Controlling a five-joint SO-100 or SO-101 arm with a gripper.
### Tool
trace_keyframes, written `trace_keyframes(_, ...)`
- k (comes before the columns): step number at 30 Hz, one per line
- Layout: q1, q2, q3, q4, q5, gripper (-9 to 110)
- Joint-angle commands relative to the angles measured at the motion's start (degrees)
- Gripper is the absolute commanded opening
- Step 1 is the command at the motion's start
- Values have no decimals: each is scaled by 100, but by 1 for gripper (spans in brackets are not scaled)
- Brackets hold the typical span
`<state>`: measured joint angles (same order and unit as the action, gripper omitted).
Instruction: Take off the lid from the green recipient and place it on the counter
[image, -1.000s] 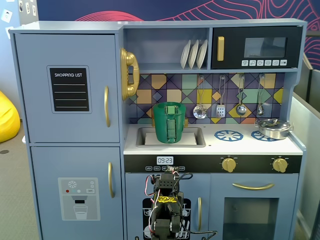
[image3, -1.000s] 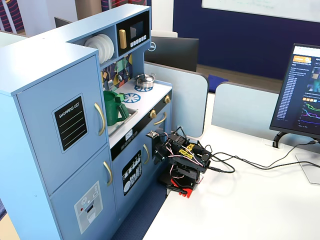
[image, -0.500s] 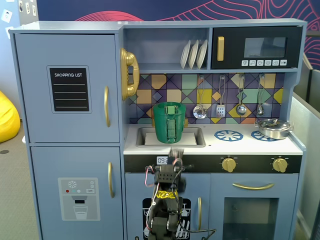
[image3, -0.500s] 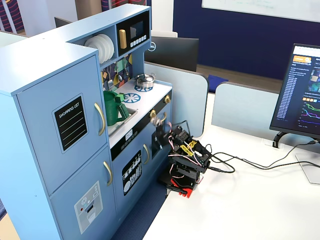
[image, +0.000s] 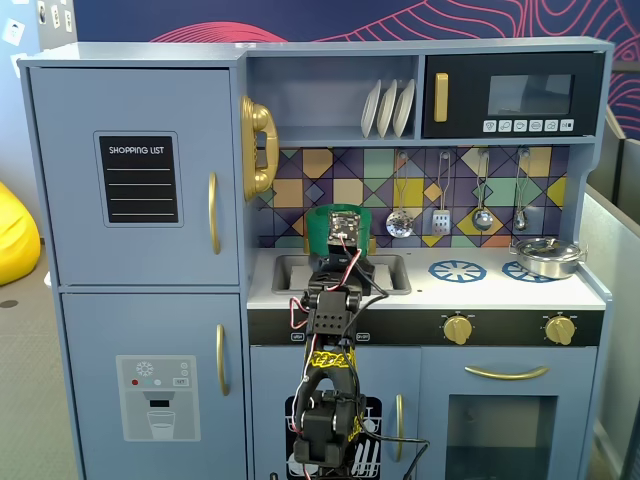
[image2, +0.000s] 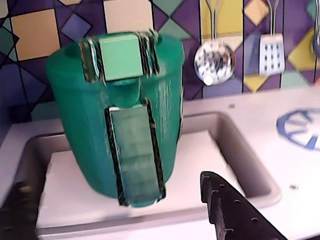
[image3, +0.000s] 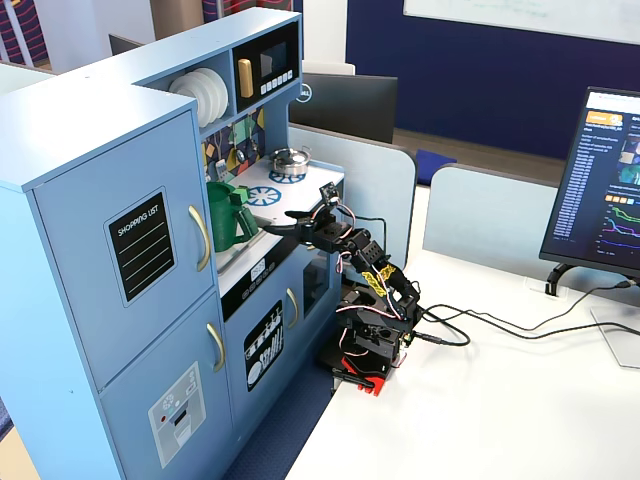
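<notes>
The green recipient (image2: 125, 115) is seen upright in the sunken sink (image2: 235, 165) at the left end of the tabletop (image: 500, 290), with the lid (image2: 120, 52) seated on top. The tool (image3: 275, 224) is held open just in front of it, apart, both fingers (image2: 235, 210) visible in the wrist view.

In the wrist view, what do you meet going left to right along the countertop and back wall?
Green recipient standing in the sink → round ladle hanging on the wall → slotted spatula hanging beside it → blue burner mark at the right edge.
</notes>
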<state>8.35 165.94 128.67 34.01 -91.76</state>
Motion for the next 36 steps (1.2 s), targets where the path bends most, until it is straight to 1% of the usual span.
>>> trace_keyframes(1, 62, -255, -396, -404, -316, 45)
trace_keyframes(8, 0, -1002, -413, -1767, -396, 44)
trace_keyframes(15, -35, -1863, -686, -2531, -334, 43)
trace_keyframes(27, -62, -3050, -1652, -3041, -167, 41)
trace_keyframes(31, -62, -3331, -1986, -3041, -70, 38)
trace_keyframes(36, -105, -3498, -2162, -2909, -158, 40)
